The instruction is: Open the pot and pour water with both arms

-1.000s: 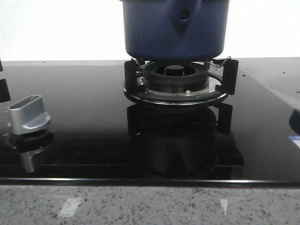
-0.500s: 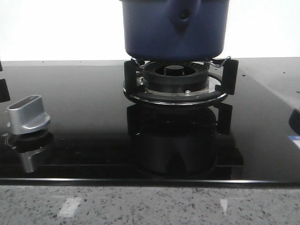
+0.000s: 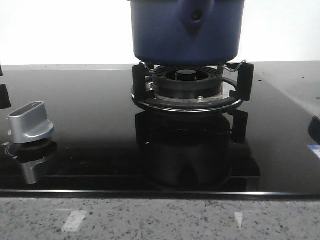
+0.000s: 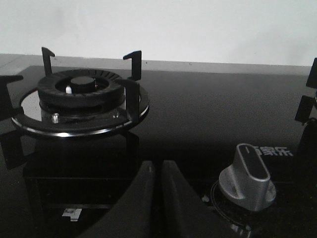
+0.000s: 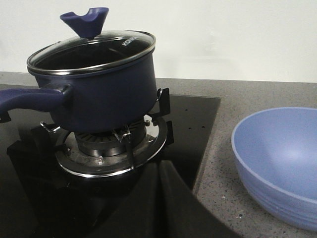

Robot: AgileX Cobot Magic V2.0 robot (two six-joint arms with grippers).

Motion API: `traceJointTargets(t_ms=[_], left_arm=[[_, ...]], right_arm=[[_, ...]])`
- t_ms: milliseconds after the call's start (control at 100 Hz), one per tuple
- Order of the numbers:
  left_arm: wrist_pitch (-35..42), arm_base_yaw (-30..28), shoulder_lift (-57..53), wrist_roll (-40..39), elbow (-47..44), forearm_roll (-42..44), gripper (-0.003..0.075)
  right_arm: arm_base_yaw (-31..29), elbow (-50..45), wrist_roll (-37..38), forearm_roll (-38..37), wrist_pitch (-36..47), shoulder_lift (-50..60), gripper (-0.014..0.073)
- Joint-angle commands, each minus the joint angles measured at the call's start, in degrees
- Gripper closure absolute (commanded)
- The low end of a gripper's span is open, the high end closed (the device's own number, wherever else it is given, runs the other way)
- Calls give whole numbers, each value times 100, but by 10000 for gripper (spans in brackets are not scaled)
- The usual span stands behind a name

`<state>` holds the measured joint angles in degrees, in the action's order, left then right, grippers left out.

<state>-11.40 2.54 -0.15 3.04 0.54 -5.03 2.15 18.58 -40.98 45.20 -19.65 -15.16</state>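
Note:
The dark-blue pot (image 3: 186,31) stands on the black burner ring (image 3: 189,90) at the back middle of the stove in the front view. In the right wrist view the pot (image 5: 104,94) carries a glass lid (image 5: 91,52) with a blue knob (image 5: 85,21), and its long handle (image 5: 25,97) sticks out sideways. My right gripper (image 5: 158,166) is shut and empty, low before the burner, apart from the pot. My left gripper (image 4: 157,166) is shut and empty above the black glass, between an empty second burner (image 4: 81,99) and a silver knob (image 4: 247,176). Neither gripper shows in the front view.
A light-blue bowl (image 5: 277,163) stands on the speckled counter beside the stove. A silver stove knob (image 3: 31,122) sits at the front left of the glass top. The stove's front edge meets a grey speckled counter (image 3: 160,217).

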Motion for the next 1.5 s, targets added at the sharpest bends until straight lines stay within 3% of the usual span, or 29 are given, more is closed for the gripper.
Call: traceJointTargets(t_ms=[0,50,80,290,1110,1170,1220,1250,1370,1420,1490], left_arm=[[689,52,-162,-72,-64,-26,741],[1059,52,-162,-72,-290,-208,741],[698,52,-162,-72,-234,-222,741],[312,52,-162,-72,-245,-725,741],[314,52,-162,-72,-245,-729,741],[314,52,-162,-72,-245,-729,741],[314,52,-162,-72,-245,-729,741],[314,52,-162,-72,-245,-729,741],[314,52,-162,-72,-245,-729,741],[314,52,-162,-72,-245,-729,741],[314,52,-162,-72,-245,-729,741]], right_arm=[[-7,153,-80,50,381,-35,642],[-7,153,-80,50,381,-35,642],[-7,153,-80,50,381,-35,642],[-7,153,-80,50,381,-35,642],[-7,143,-80,50,381,-35,642],[-7,143,-57,-304,474,-35,642],[-21,129,460,-863,658,-35,642],[-40,70,1249,-1361,842,-35,642],[-181,-390,4352,-4477,1965,-13,642],[-246,-631,4841,-5041,2294,72,642],[-287,-941,4842,-4991,2277,312,642]])
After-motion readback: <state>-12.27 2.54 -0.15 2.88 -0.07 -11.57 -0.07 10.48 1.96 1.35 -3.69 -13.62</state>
